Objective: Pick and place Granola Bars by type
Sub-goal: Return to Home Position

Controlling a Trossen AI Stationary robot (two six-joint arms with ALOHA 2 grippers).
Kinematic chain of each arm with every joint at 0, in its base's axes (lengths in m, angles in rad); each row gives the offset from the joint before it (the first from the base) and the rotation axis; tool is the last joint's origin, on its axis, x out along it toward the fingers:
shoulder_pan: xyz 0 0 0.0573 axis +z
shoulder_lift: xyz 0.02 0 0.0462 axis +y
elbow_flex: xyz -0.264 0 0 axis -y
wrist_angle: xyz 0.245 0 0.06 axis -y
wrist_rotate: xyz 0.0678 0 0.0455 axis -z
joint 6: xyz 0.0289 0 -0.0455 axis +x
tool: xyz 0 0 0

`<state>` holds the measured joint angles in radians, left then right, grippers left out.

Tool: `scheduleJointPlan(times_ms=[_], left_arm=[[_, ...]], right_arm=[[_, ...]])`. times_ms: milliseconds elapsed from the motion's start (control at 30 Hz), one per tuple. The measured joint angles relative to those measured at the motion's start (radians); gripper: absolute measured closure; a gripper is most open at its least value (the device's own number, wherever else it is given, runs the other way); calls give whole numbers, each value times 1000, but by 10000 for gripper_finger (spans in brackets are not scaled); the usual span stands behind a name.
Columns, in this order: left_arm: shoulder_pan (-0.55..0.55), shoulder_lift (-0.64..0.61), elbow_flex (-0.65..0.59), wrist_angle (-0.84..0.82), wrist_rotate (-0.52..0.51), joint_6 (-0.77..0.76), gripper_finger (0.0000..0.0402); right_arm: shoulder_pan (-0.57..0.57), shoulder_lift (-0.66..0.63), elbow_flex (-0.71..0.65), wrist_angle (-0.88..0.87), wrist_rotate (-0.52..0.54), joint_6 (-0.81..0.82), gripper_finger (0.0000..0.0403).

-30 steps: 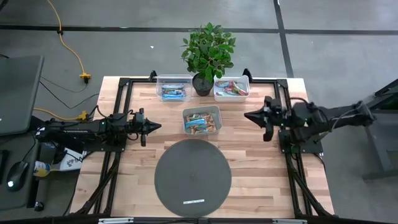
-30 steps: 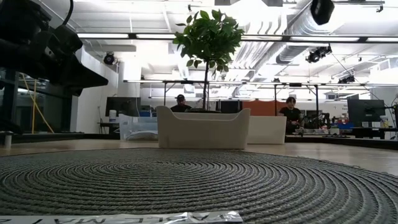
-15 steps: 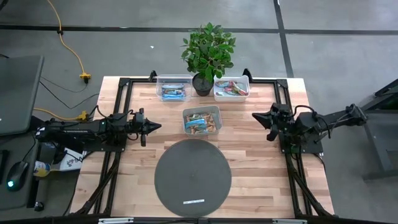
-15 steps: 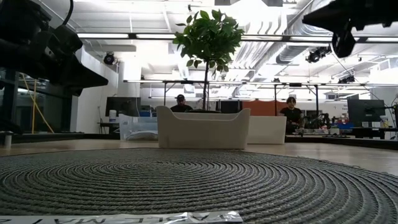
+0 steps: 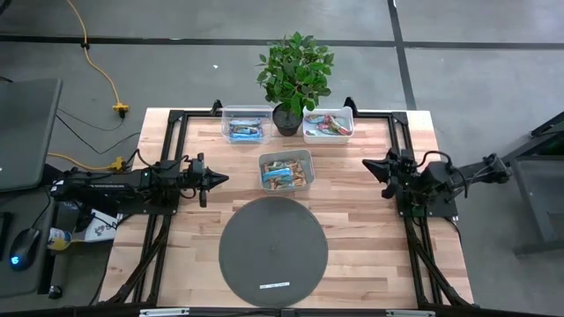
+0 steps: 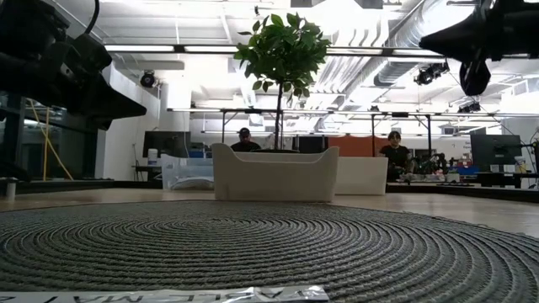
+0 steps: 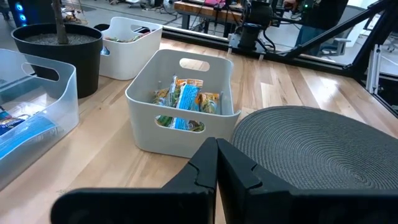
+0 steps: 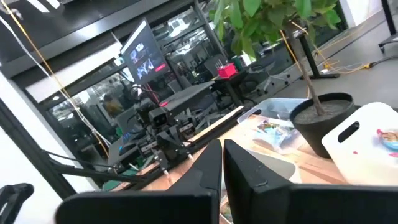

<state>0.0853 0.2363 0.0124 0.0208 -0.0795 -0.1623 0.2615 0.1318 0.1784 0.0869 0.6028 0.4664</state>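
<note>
Looks all binned, sorted by type. Blue granola bars [image 5: 247, 132] are in the clear bin [image 5: 225, 125] just beside the potted plant [image 5: 295, 70], left-arm side. Red multicoloured granola bars [image 5: 328, 124] are in the white bin [image 5: 352, 128] just beside the plant, right-arm side. Yellow-brown granola bars [image 5: 284, 173] are in a third bin [image 5: 311, 169] near the plant, on its mat side. No loose bars on the wood that I can see.

Left gripper [image 5: 220, 179] is well off the plant to the left, over the wood, jaws closed tip to tip, empty. Right gripper [image 5: 370, 165] is well off to the right, jaws drawn to a thin slit, nothing between them.

Handling, my guess: bars are light and flat, the wrap is slick and crinkly, and the contents are crumbly, so don't crush. Pinch across the narrow width at mid-length. They overlap in the bins, so take the top one.

Surface: butcher-block table [image 5: 370, 255] with black frame rails [image 5: 407, 238] at the sides. A round grey woven mat [image 5: 273, 251] lies beyond the third bin from the plant, carrying only a label strip [image 5: 275, 285].

Room: open workshop with a grey floor and a yellow cable [image 5: 101, 66]. One person [image 6: 244, 137] and another [image 6: 393, 145] are seated far behind the plant.
</note>
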Motion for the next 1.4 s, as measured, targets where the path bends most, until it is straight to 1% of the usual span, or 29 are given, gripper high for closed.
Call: scheduleJointPlan(times_ms=[233,400,700,833,1000,1067,1133,1267,1400], left_arm=[[0,0,0,0,0,0,401],[0,0,0,0,0,0,401],[0,0,0,0,0,0,401],[0,0,0,0,0,0,401],[0,0,0,0,0,0,401],[0,0,0,0,0,0,401],[0,0,0,0,0,0,401],[0,0,0,0,0,0,401],[0,0,0,0,0,0,401]], right_arm=[[0,-61,-66,-5,17,5,403],[0,-103,-101,-7,-9,-7,403],[-4,-127,-112,-6,-71,-112,403],[-63,-127,-112,-19,-151,-121,403],[-194,-127,-112,-37,-312,-139,403],[-246,-127,-112,-64,-387,-139,403],[-289,-127,-112,-94,-440,-134,403],[-330,-127,-111,-102,-490,-146,403],[-335,-127,-111,-145,-509,-157,403]])
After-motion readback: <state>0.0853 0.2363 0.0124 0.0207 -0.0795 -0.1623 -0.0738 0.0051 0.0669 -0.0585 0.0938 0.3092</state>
